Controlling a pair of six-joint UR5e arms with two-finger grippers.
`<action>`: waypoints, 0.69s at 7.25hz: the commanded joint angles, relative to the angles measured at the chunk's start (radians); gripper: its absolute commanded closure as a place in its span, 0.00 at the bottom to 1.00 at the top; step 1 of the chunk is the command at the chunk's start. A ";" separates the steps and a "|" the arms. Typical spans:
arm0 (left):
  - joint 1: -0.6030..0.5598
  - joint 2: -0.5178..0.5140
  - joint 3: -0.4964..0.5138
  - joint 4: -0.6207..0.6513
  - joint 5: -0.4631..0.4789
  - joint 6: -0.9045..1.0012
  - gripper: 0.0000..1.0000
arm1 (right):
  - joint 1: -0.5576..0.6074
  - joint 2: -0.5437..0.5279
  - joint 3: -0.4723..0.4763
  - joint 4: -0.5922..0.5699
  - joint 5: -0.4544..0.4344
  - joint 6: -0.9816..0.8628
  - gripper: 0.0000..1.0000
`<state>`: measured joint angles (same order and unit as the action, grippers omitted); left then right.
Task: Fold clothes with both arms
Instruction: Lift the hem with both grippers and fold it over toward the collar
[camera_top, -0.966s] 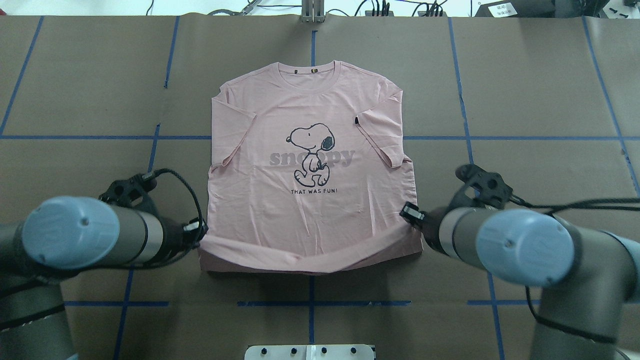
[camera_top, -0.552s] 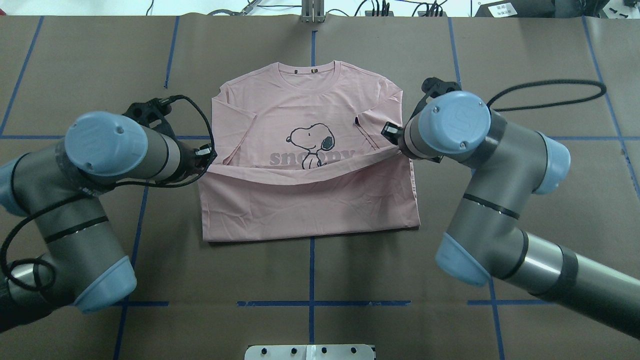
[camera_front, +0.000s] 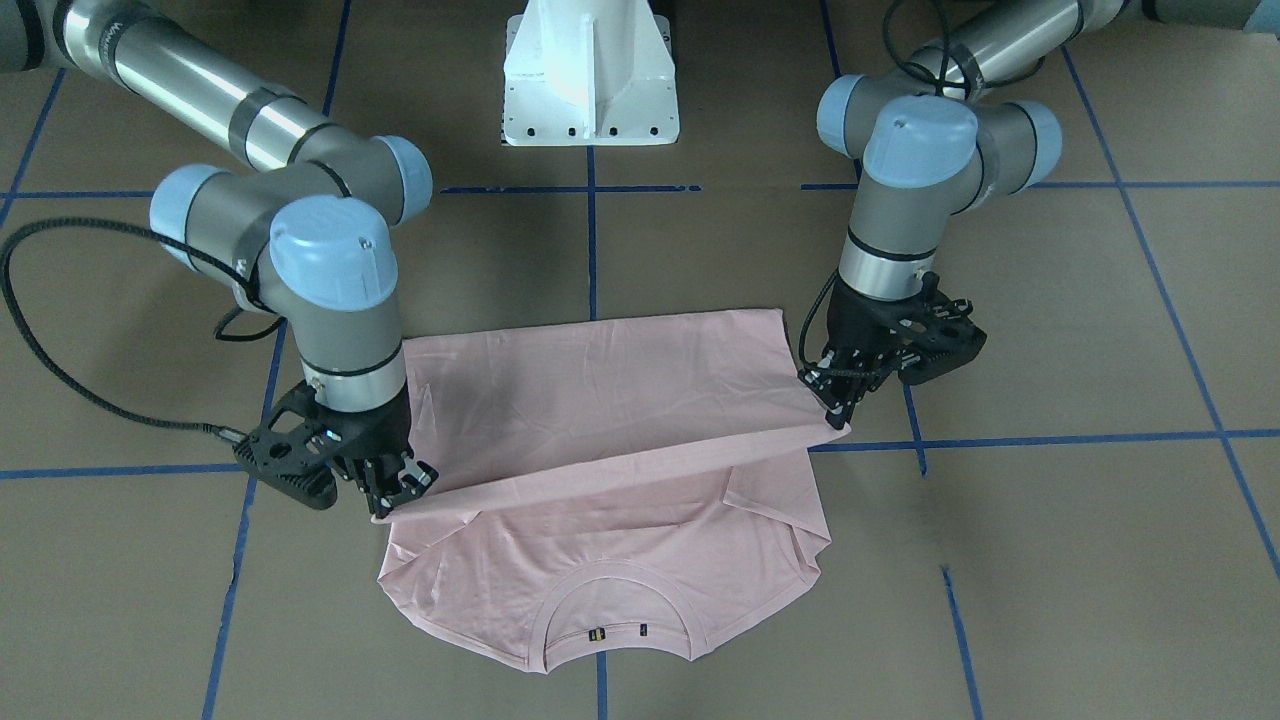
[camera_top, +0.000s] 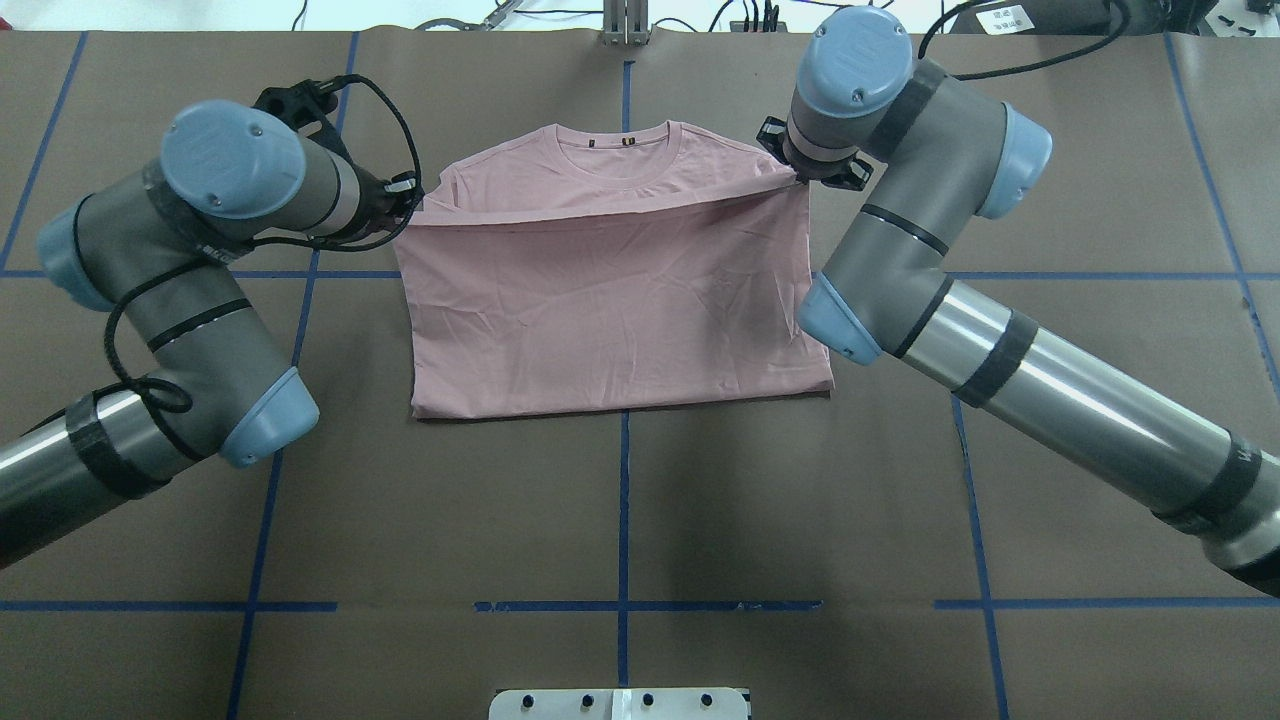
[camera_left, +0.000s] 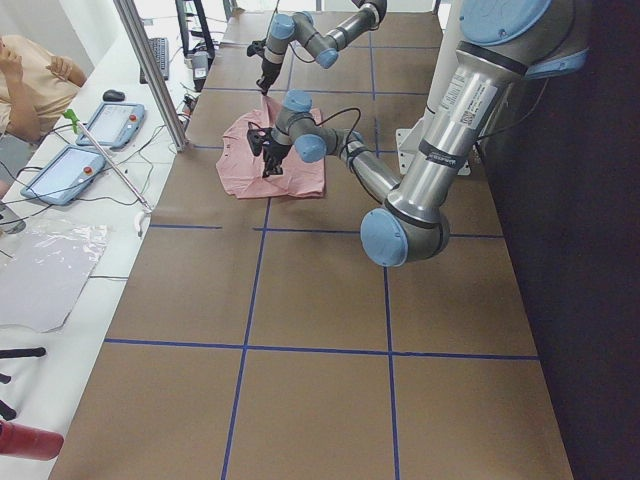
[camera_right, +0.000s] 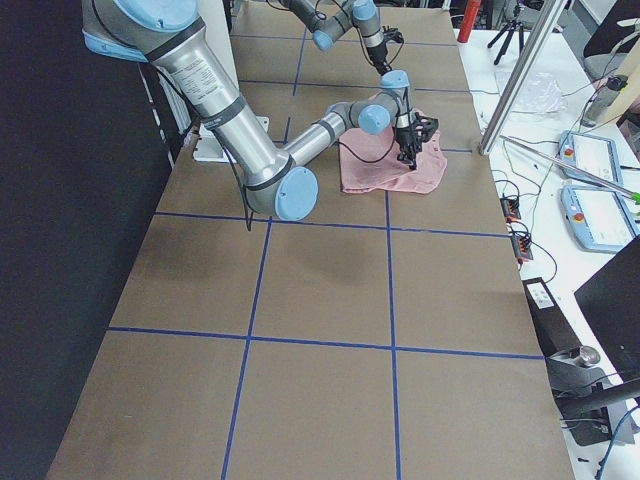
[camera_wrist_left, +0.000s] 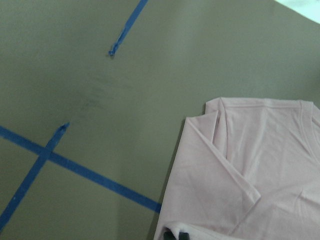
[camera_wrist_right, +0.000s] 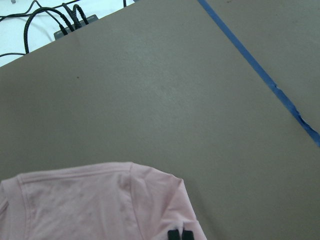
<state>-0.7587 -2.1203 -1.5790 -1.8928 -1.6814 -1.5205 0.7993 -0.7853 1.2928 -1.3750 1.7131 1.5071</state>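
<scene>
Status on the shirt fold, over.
Left gripper and right gripper both shut on the pink T-shirt, at its bottom corners. Hem held raised near the shoulders, collar uncovered. No obstacle visible on the shirt.

T-shirt: one, light pink.
Robot arms: two, namely the left arm and the right arm.
Grippers: two, black, two-finger type, namely the left gripper and the right gripper.
Collar labels: two small marks inside the neckline.
Pedestal base: one, white.
Teach pendants: two, on the side bench.
Operator: one, only partly in view at the bench.
Plastic sheet: one, clear, on the bench.
Blue tape lines: a grid; the total could not be counted from any single view.
</scene>
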 joint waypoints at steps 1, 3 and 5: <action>-0.007 -0.096 0.210 -0.102 0.058 0.010 1.00 | 0.011 0.090 -0.198 0.103 0.002 -0.005 1.00; -0.008 -0.098 0.313 -0.231 0.081 0.037 1.00 | 0.009 0.092 -0.237 0.134 0.000 -0.007 1.00; -0.011 -0.102 0.323 -0.253 0.091 0.042 1.00 | 0.017 0.096 -0.237 0.134 -0.001 -0.007 1.00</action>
<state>-0.7677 -2.2184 -1.2683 -2.1278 -1.5950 -1.4827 0.8113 -0.6916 1.0592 -1.2430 1.7125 1.5004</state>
